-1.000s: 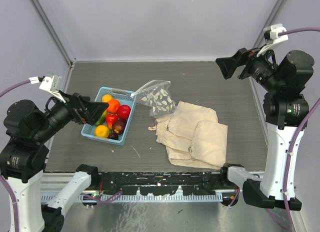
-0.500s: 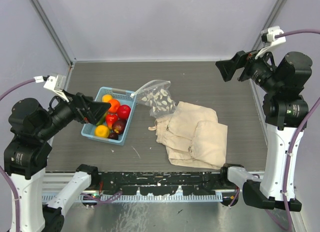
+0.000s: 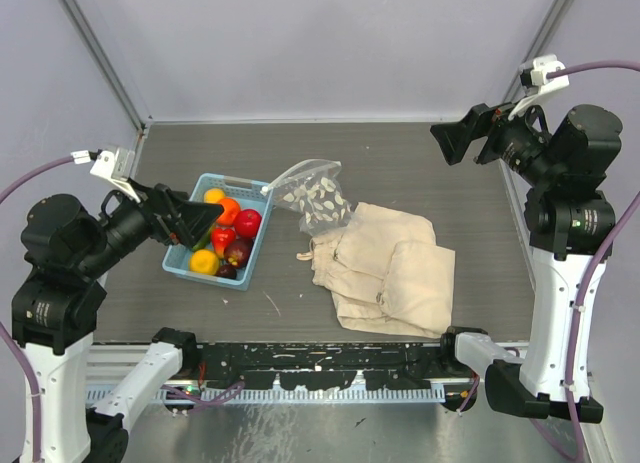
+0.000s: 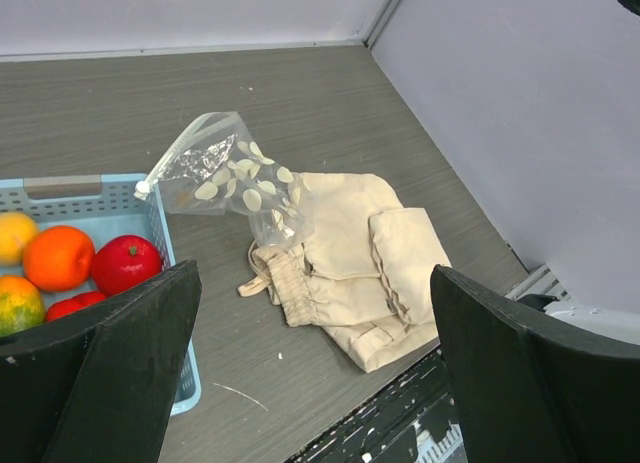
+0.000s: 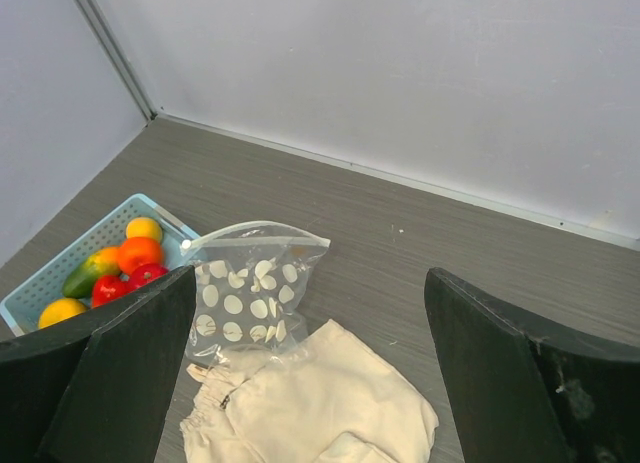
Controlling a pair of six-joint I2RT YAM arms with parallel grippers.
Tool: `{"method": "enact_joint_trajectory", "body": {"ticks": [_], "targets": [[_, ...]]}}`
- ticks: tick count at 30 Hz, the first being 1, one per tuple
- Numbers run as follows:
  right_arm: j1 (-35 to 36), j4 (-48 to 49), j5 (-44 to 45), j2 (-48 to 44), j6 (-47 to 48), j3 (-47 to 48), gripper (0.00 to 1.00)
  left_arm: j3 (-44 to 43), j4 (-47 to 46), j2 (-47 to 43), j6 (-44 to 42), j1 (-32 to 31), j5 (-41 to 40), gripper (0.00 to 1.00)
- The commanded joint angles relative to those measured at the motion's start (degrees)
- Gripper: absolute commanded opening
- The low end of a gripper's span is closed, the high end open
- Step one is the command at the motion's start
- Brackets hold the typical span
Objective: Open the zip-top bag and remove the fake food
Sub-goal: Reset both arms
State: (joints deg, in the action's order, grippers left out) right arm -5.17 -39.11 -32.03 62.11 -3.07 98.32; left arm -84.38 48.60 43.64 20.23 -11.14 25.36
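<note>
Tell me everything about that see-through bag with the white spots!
The zip-top bag is clear, crinkly plastic printed with white oval spots, with a pale zip strip along its mouth, which looks open. It looks empty. It lies between the blue basket and the beige cloth bag, its bottom resting on the cloth; nothing grips it.

Zip-top bag (image 3: 312, 195): clear, white-spotted, crumpled, mid-table, zip mouth gaping toward 11 o'clock, looks empty. Fake food (image 3: 226, 235): glossy red, orange, yellow, maroon, green pieces heaped in blue basket (image 3: 236, 181), at bag's 8 o'clock.
</note>
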Motion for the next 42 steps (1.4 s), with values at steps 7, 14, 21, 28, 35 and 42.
{"method": "enact_joint_trajectory", "body": {"ticks": [7, 14, 21, 28, 35, 42], "targets": [[-0.4, 1.7, -0.2, -1.3, 0.9, -0.4, 1.0, 0.4, -3.5, -0.2, 0.2, -0.1, 1.3, 0.98], [-0.4, 1.7, -0.1, -1.9, 0.9, -1.5, 1.0, 0.4, -3.3, -0.2, 0.0, -0.1, 1.4, 0.98], [-0.4, 1.7, -0.3, -1.9, 0.9, -1.4, 1.0, 0.6, -3.1, -0.6, 0.0, -0.1, 1.5, 0.98], [-0.4, 1.6, -0.2, -2.1, 1.0, -1.4, 1.0, 0.5, -2.8, -1.1, -0.6, -0.1, 0.5, 0.98], [-0.4, 1.6, -0.1, -2.2, 1.0, -1.8, 1.0, 0.6, -2.5, -1.2, -0.9, -0.1, 0.6, 0.98], [-0.4, 1.5, 0.3, -2.3, 1.2, -1.9, 1.0, 0.6, -2.5, -1.5, -1.3, -0.1, -0.3, 0.98]]}}
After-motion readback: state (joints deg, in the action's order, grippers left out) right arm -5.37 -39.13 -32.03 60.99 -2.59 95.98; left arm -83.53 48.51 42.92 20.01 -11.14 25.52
